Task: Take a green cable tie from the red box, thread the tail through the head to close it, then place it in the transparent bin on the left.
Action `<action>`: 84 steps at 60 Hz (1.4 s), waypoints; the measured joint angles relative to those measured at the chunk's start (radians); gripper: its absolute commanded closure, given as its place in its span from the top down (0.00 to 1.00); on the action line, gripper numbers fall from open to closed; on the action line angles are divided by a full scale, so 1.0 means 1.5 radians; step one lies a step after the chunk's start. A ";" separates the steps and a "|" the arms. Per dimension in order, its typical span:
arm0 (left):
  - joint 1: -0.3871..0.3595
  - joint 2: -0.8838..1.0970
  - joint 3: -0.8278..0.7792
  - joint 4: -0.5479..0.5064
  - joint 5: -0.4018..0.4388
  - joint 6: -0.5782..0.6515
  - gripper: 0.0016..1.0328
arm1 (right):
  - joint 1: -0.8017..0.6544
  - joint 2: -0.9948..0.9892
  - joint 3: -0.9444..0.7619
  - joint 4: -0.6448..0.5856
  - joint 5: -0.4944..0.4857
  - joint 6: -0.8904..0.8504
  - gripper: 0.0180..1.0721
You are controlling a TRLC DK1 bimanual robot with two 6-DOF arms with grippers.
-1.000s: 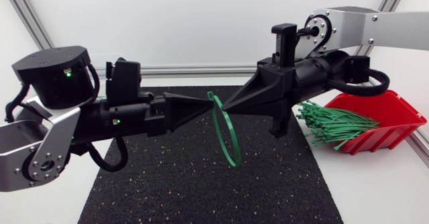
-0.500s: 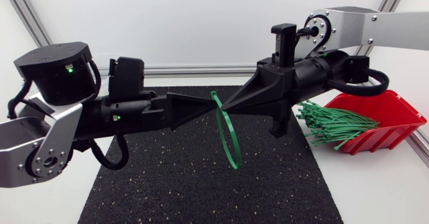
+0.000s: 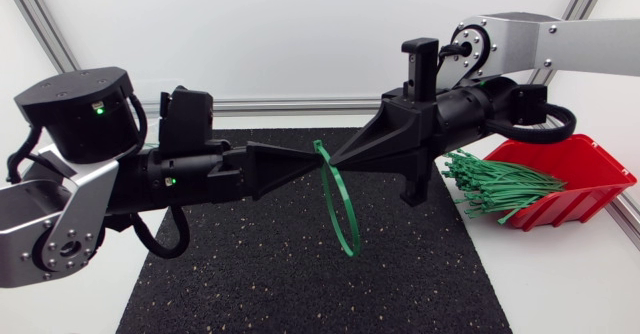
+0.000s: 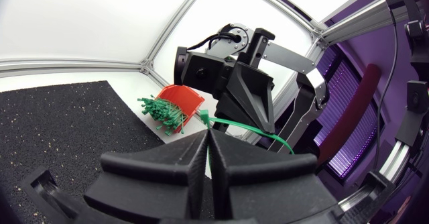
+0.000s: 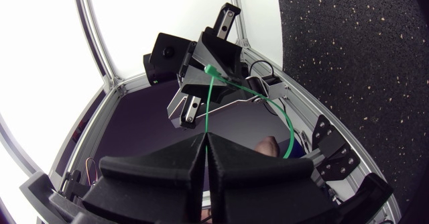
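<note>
A green cable tie (image 3: 342, 209) hangs as a closed loop above the black mat (image 3: 300, 284), between my two arms. Its top is pinched where the gripper tips meet. My left gripper (image 3: 316, 155) comes in from the left and is shut on the tie. Facing it tip to tip, my right gripper (image 3: 336, 158) is shut on the same tie. In the left wrist view the tie (image 4: 248, 127) runs out from my left gripper (image 4: 206, 143). In the right wrist view a strand (image 5: 209, 103) rises from my right gripper (image 5: 205, 140). The transparent bin shows in no view.
The red box (image 3: 585, 169) stands at the mat's right edge, tilted toward the middle, with several green ties (image 3: 495, 184) spilling from its mouth. It also shows in the left wrist view (image 4: 182, 96). White table surrounds the mat.
My left arm has shifted slightly right and back again. The loop has swayed a little but stays pinched between both grippers.
</note>
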 measured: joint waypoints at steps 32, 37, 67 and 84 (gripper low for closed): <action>0.000 0.010 0.000 0.002 0.000 0.006 0.04 | 0.000 0.000 0.006 0.000 0.000 0.000 0.06; 0.002 0.011 0.000 0.002 0.000 0.010 0.04 | 0.000 0.000 0.006 0.000 0.000 0.000 0.06; 0.006 0.012 0.000 0.002 0.000 0.013 0.04 | 0.000 0.000 0.003 0.000 0.000 0.000 0.06; 0.006 0.012 0.000 0.002 0.000 0.013 0.04 | 0.000 0.000 0.001 0.000 0.000 0.000 0.06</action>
